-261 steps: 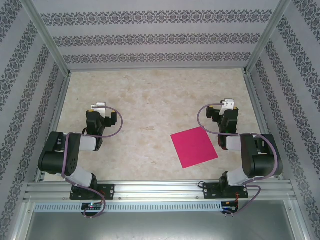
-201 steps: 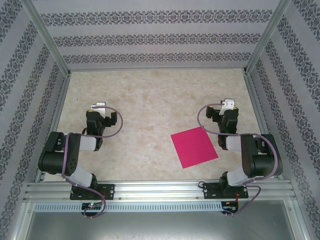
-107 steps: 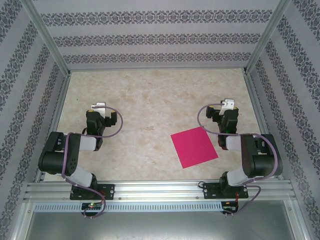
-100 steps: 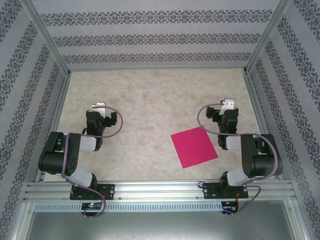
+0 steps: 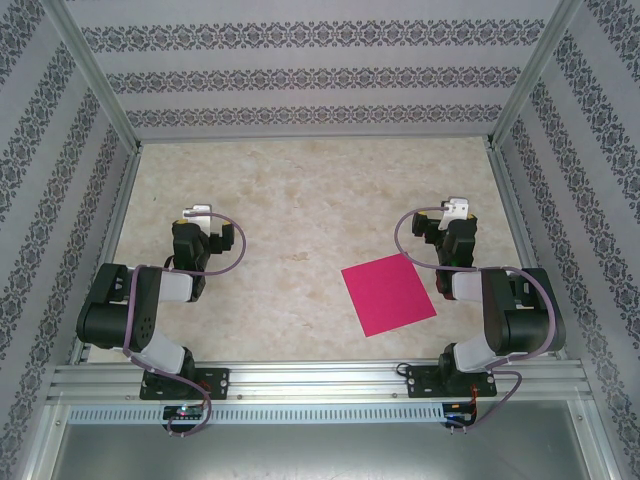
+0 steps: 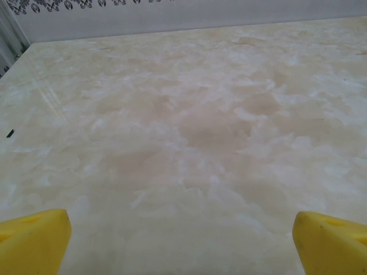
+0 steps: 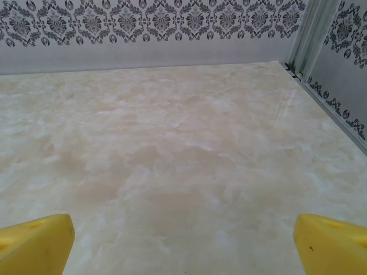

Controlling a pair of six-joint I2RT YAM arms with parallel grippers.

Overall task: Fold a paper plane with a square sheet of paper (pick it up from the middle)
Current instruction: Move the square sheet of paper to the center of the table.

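Our left pincer [image 6: 182, 243] and right pincer [image 7: 183, 243] stand spread wide, pinching nothing. The pink paper [image 5: 389, 293] lies flat near the table's [image 5: 300, 190] near right corner, beside the right arm [image 5: 510, 310].

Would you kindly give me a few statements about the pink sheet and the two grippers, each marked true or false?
1. The square sheet of paper lies flat and unfolded on the table. True.
2. The sheet lies on the left arm's side of the table. False: it lies on the right side, just beside the right arm.
3. The left gripper and the right gripper are both open and empty. True.
4. The right gripper is pressing on the middle of the sheet. False: it is apart from the sheet, which nothing touches, and has only bare table between its fingers.
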